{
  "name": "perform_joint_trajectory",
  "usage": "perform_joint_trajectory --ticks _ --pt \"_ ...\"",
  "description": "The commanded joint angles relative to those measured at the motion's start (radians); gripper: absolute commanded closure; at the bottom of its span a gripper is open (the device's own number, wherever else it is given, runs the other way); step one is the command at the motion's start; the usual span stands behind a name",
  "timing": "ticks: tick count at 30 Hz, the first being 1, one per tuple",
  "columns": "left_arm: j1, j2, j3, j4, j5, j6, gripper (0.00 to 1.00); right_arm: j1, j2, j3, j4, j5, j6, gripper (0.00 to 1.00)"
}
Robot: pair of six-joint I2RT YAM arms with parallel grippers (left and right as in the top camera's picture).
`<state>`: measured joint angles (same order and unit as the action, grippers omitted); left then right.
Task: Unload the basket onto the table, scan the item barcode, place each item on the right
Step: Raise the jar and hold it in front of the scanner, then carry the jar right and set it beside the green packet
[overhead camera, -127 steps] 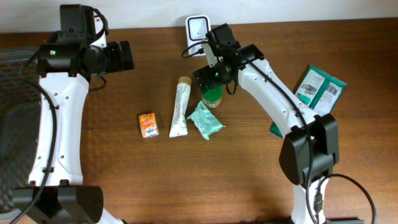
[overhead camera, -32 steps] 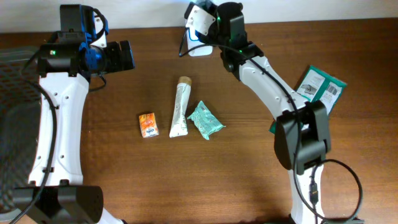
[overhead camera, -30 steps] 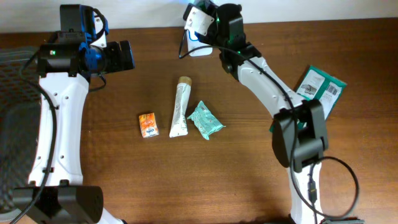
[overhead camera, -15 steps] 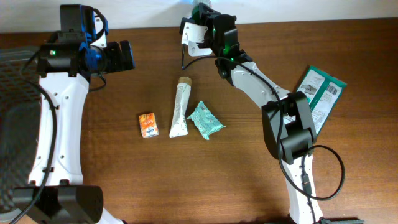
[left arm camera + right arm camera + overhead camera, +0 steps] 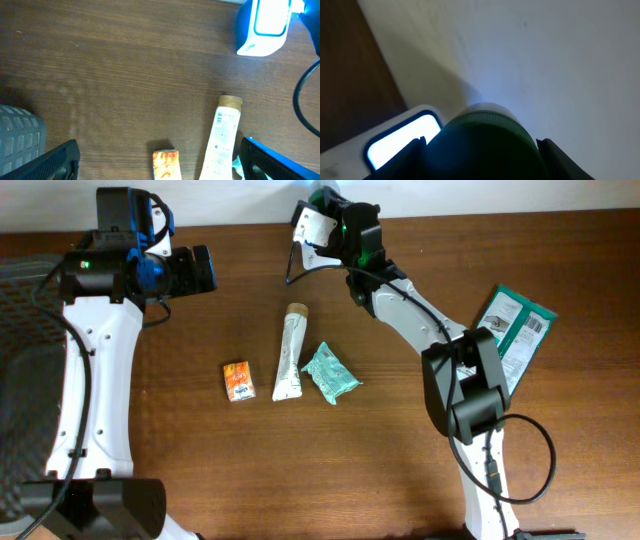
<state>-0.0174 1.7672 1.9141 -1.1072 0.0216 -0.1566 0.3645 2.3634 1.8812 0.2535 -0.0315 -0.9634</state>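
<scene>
Dark wooden table [image 5: 300, 470] against a white wall, and the right gripper [image 5: 482, 150] is up at the back edge, jaws clamped round a dark green bottle [image 5: 485, 125] that fills the gap between them, the scanner [image 5: 402, 137] glowing just beside one finger. Over on the other side the left gripper [image 5: 205, 270] hangs with jaws spread wide, a white tube [image 5: 223, 135] and an orange packet [image 5: 166, 164] lying on the wood well beyond its fingertips.
</scene>
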Motion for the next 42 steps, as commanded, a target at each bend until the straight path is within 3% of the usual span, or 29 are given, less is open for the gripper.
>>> perform_joint_trajectory --ticks 1,4,9,18,26,42 --pt "0.001 0.0 0.002 0.002 -0.003 0.006 0.01 0.008 -0.161 0.017 -0.106 -0.062 0.155 0.53" --pt "0.001 0.0 0.002 0.002 -0.003 0.006 0.01 0.008 -0.254 0.017 -0.261 -0.121 0.253 0.48" --pt "0.001 0.0 0.002 0.002 -0.003 0.006 0.01 0.007 -0.411 0.017 -0.579 -0.248 0.372 0.51" --pt "0.001 0.0 0.002 0.002 -0.003 0.006 0.01 -0.045 -0.43 0.013 -1.098 -0.245 0.373 0.49" --pt "0.001 0.0 0.002 0.002 -0.003 0.006 0.01 -0.231 -0.337 0.013 -1.242 -0.246 0.411 0.48" --pt "0.001 0.0 0.002 0.002 -0.003 0.006 0.01 -0.531 -0.116 0.004 -1.154 -0.193 0.422 0.49"
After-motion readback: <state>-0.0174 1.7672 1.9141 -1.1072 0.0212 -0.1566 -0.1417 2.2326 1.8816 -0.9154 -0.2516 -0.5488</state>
